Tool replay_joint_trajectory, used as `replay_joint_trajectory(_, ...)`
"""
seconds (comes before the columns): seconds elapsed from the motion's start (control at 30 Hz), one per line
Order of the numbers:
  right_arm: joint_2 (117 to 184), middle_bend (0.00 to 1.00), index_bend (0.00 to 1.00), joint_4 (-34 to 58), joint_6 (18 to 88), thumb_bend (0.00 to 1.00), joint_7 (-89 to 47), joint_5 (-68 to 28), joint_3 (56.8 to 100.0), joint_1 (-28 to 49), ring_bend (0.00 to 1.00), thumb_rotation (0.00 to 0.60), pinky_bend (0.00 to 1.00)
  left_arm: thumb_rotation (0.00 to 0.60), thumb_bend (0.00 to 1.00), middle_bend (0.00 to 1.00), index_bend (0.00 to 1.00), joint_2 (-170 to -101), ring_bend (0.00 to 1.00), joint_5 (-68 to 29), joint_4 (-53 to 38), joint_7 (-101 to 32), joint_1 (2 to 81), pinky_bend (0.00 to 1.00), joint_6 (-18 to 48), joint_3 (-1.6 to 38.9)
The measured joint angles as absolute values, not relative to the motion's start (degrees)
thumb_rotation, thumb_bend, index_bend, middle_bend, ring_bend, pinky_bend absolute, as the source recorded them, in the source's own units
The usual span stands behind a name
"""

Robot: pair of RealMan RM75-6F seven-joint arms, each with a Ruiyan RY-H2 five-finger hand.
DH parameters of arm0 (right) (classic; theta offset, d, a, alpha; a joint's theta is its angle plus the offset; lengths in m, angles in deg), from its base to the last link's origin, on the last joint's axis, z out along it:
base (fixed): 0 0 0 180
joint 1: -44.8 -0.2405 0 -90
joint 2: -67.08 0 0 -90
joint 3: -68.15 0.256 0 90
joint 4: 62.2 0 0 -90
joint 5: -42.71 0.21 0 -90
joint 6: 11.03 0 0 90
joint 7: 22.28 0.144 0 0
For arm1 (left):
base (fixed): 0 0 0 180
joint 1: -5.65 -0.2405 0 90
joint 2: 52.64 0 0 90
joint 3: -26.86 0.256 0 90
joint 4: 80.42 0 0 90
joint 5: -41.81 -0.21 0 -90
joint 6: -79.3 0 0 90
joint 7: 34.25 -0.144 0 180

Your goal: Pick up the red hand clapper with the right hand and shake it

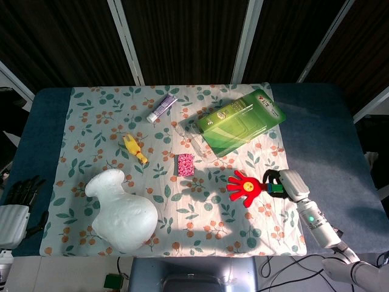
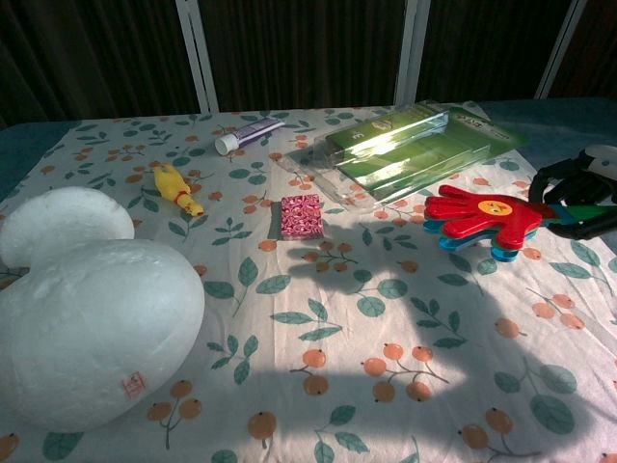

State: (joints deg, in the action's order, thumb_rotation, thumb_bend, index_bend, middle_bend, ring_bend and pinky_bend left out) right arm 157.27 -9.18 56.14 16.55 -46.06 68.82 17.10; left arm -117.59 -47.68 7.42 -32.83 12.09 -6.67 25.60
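My right hand [image 1: 281, 184] [image 2: 578, 196] grips the green handle of the red hand clapper [image 1: 245, 188] [image 2: 479, 214] at the right side of the flowered cloth. The clapper's red palm with a yellow smiley points left and lies flat, low above the cloth, with blue and green leaves under it in the chest view. My left hand [image 1: 20, 196] rests off the cloth at the far left, fingers spread and holding nothing; the chest view does not show it.
A large white foam vase [image 1: 120, 208] [image 2: 87, 309] lies at the front left. Mid-cloth sit a pink block [image 1: 185, 164] and a yellow toy [image 1: 135, 148]. A green boxed pack [image 1: 240, 120] and a purple tube [image 1: 161, 108] lie further back.
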Motion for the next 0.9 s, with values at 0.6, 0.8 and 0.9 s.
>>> replay_joint_trajectory(0.6,152.47,0.20,0.03,-1.21,42.57,0.28,-4.01,-40.51,68.43,15.31,0.12,0.600,0.22,0.600,0.44,0.00,0.00,-117.34,0.00,-48.06,7.49,-32.47,11.95,0.07,-6.96,25.80)
replay_joint_trajectory(0.8,145.56,0.05,0.00,8.16,38.01,0.20,-10.01,-37.53,67.72,15.19,0.00,0.600,0.05,0.600,0.44,0.00,0.00,-117.37,0.00,-48.31,7.65,-32.68,11.99,0.07,-6.99,25.92)
replay_joint_trajectory(0.9,142.60,0.02,0.00,12.50,39.65,0.18,-12.06,-36.98,67.84,16.10,0.00,0.600,0.01,0.600,0.44,0.00,0.00,-117.33,0.00,-48.39,7.71,-32.64,11.80,0.07,-7.46,25.88)
